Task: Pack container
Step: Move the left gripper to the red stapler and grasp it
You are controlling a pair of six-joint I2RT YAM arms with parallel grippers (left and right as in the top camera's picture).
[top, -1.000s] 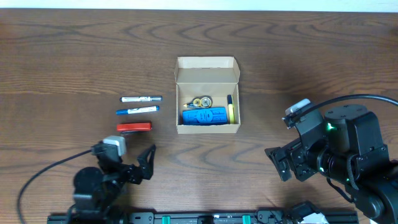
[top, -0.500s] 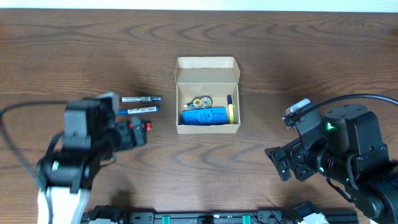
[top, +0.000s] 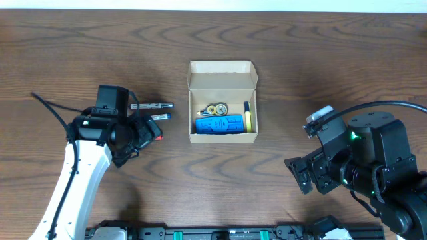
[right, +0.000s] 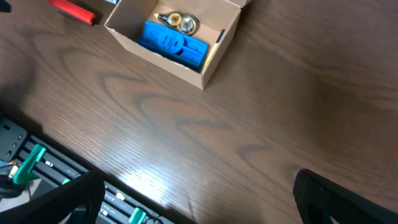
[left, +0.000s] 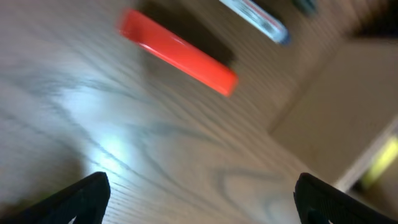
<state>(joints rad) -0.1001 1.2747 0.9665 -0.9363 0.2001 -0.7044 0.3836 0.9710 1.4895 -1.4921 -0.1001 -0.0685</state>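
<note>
Noted left gripper splayed, empty, box ahead and right of its jaws, past red stapler. Logged right gripper likewise splayed, empty, box well ahead, left of jaws.

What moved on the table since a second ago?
The left arm swung forward from the near edge, bringing its open fingers to the red stapler; nothing is grabbed. The right arm, box and two pens stayed put.

no readable text, labels or numbers; print on pens too small.
</note>
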